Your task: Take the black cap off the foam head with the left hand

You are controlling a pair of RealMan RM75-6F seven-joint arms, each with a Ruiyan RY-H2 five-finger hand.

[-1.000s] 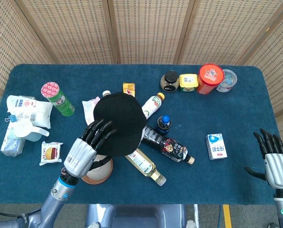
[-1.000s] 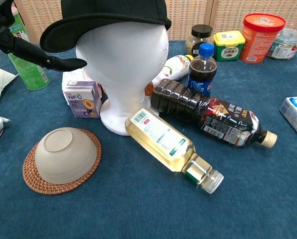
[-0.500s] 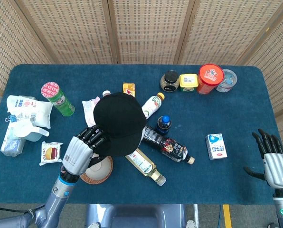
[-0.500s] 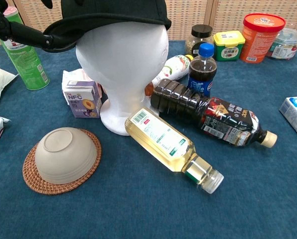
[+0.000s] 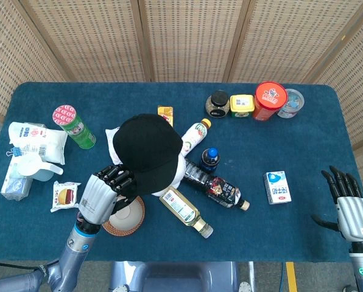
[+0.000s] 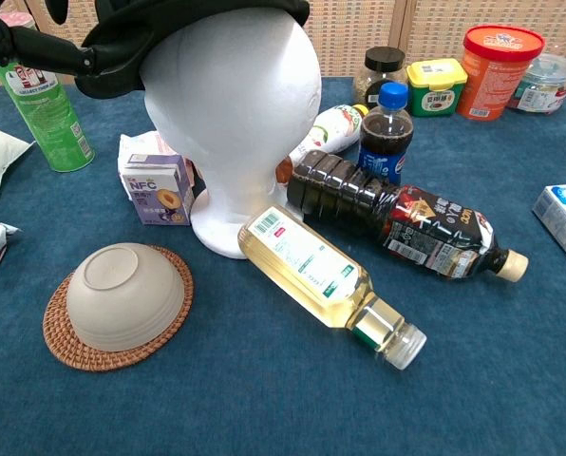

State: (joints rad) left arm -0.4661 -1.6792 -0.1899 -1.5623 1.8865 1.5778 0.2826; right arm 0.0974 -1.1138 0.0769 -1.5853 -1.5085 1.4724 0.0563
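Note:
The black cap (image 5: 146, 152) sits high on the white foam head (image 6: 234, 104), tilted up toward the right so most of the head's face shows. In the chest view the cap (image 6: 160, 28) is cut off by the top edge. My left hand (image 5: 102, 191) grips the cap's brim, fingers curled over it; its dark fingers (image 6: 31, 49) reach in from the upper left. My right hand (image 5: 350, 204) rests open at the table's right front corner, away from everything.
An upturned bowl on a woven coaster (image 6: 122, 299) lies below the left hand. Oil bottle (image 6: 326, 280), dark sauce bottle (image 6: 397, 217), cola bottle (image 6: 385, 128) and a juice carton (image 6: 153, 180) crowd the head's base. A green can (image 6: 44, 114) stands left; jars (image 5: 254, 102) line the back.
The left hand closed on the cap's brim and pulled it up and to the left, baring more of the foam head. The right hand barely shifted.

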